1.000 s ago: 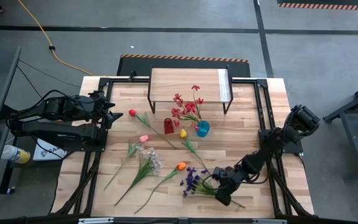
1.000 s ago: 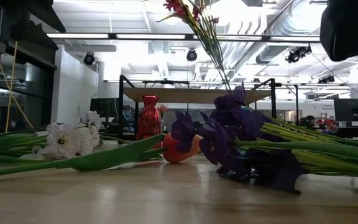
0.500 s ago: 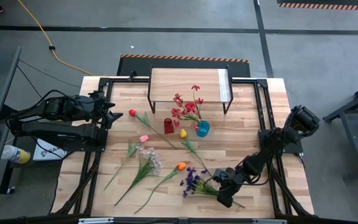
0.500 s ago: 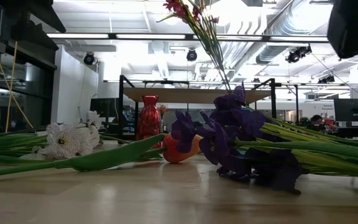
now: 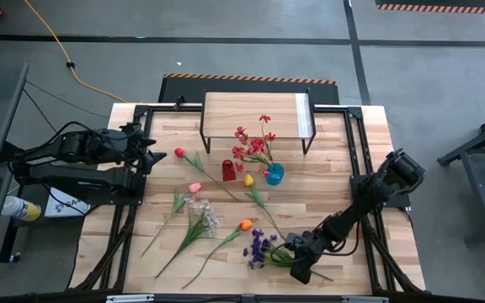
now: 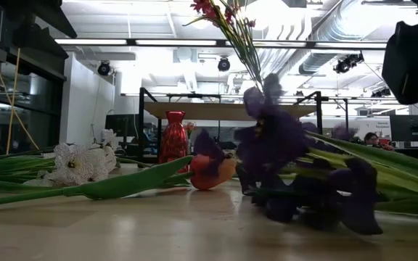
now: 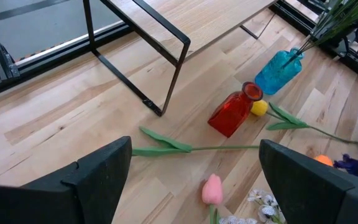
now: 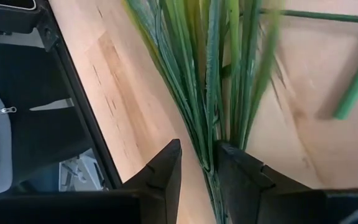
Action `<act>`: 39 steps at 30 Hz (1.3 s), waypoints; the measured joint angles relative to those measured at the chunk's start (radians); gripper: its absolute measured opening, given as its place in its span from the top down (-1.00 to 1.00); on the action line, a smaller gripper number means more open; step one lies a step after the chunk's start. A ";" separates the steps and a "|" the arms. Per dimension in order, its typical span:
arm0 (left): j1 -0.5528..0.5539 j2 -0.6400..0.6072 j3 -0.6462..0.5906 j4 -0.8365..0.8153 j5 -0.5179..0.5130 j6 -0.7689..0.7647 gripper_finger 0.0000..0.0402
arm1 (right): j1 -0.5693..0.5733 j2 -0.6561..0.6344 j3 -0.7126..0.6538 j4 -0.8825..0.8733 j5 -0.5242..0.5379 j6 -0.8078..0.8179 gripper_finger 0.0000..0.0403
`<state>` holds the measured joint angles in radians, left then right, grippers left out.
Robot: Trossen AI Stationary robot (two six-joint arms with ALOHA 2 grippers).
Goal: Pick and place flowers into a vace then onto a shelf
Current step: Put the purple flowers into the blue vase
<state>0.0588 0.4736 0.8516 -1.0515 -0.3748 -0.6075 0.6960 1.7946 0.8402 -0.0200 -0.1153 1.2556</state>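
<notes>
Wooden plank table (image 5: 335,189) carries scattered flowers (image 5: 194,187); grey floor (image 5: 226,50) surrounds it.

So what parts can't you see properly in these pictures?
- Purple flowers: blurred in the low view, so petal shapes are unclear.
- Their stems: the right wrist view cuts off the blossoms at the picture's edge.
- Right gripper: part open around the stems; the high view shows it too small to see the gap.
- Blue vase: hidden behind the purple flowers in the low view.
- Left gripper: open, rear parts of the fingers cut off by the edge.
</notes>
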 joint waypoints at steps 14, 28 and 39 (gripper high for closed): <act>0.000 0.000 0.000 0.000 0.000 0.000 -0.92 | 0.000 -0.006 -0.005 0.014 -0.003 -0.018 0.95; 0.000 0.000 0.000 0.000 0.000 0.000 -0.92 | 0.001 -0.145 -0.007 0.019 -0.042 -0.091 0.97; 0.000 0.000 0.000 0.001 0.000 0.000 -0.92 | 0.001 -0.351 -0.006 -0.023 0.189 -0.131 0.98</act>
<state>0.0587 0.4736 0.8516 -1.0508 -0.3751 -0.6077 0.6968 1.4433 0.8345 -0.0431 0.0737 1.1250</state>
